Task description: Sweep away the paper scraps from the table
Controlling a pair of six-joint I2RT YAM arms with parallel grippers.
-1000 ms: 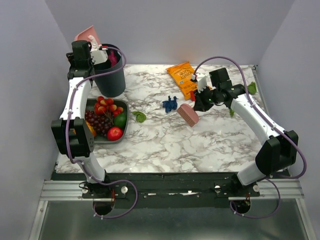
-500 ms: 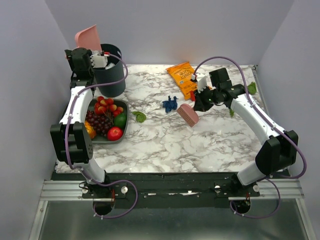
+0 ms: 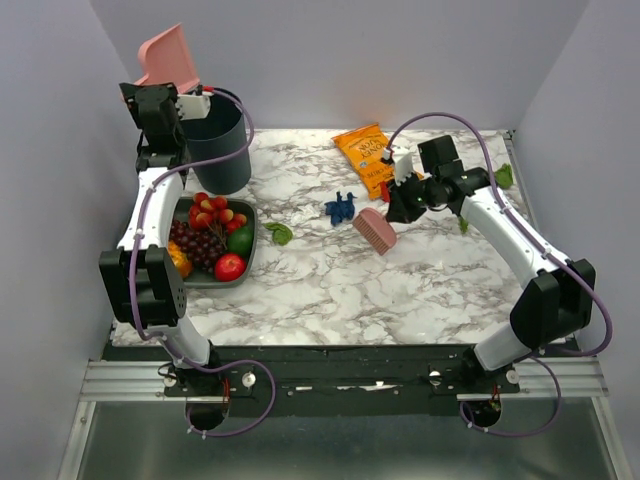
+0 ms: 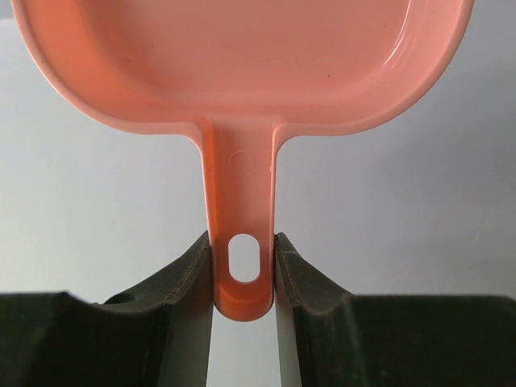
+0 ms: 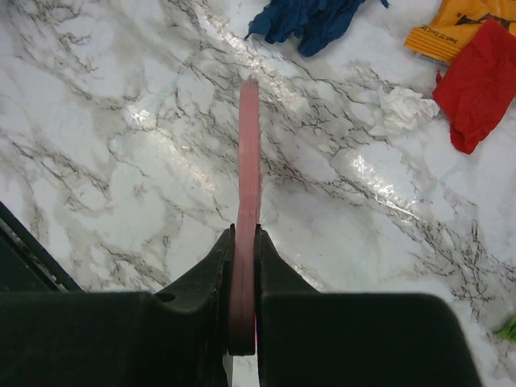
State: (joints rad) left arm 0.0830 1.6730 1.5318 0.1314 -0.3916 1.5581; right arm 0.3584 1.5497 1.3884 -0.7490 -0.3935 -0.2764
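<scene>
My left gripper [image 3: 184, 97] [image 4: 243, 266] is shut on the handle of the pink dustpan [image 3: 168, 58] [image 4: 242, 72], which is held high at the back left, above the dark bin [image 3: 215, 145]; the pan looks empty. My right gripper [image 3: 397, 208] [image 5: 244, 242] is shut on a pink brush [image 3: 375, 230] [image 5: 248, 153] just above the table [image 3: 330, 280]. Paper scraps lie nearby: a blue one [image 3: 340, 208] [image 5: 310, 18], a red one [image 5: 477, 85], a whitish one [image 5: 403, 107] and green ones [image 3: 279, 233] [image 3: 504, 176].
An orange snack bag [image 3: 365, 150] lies at the back centre, behind the brush. A dark grey tray [image 3: 251, 245] of toy fruit sits at the left beside my left arm. Purple-grey walls close in the back and both sides.
My left arm has lifted the dustpan up and back a little, near the bin's left rim. The right arm and brush have not moved.
</scene>
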